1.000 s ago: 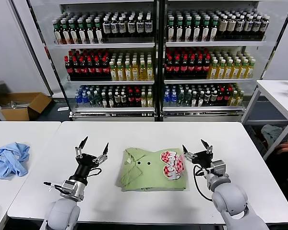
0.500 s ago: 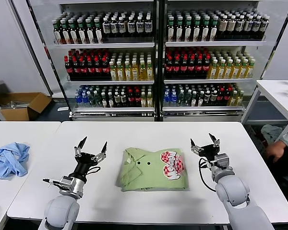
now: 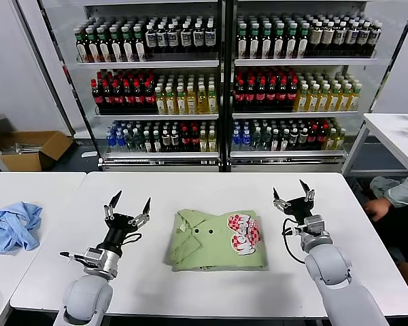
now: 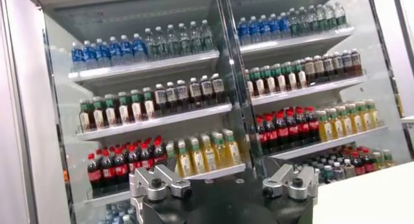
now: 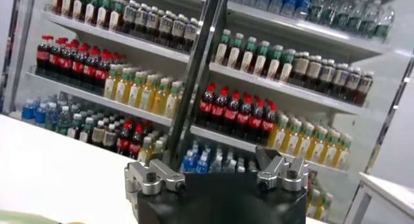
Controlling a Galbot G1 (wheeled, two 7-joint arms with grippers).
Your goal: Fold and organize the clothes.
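The clothes, a light green T-shirt (image 3: 214,239), lie folded into a rough rectangle in the middle of the white table (image 3: 190,193), with a red-and-white print facing up on the right part. My left gripper (image 3: 129,205) stands open to the left of the shirt, fingers pointing level toward the shelves, nothing between them. My right gripper (image 3: 290,191) is open to the right of the shirt, raised and empty. Both wrist views look toward the drink shelves and show the finger bases; the right one also shows a bit of the shirt at the bottom left.
A crumpled light blue garment (image 3: 12,226) lies on the neighbouring table at the left. Shelves of bottles (image 3: 217,88) fill the back. A person's arm (image 3: 387,197) shows at the right edge, near another white table (image 3: 394,132). A cardboard box (image 3: 30,148) sits on the floor.
My right gripper has drawn away from the shirt's right edge, to the right and upward. The left gripper has barely shifted. The person's arm at the right has moved.
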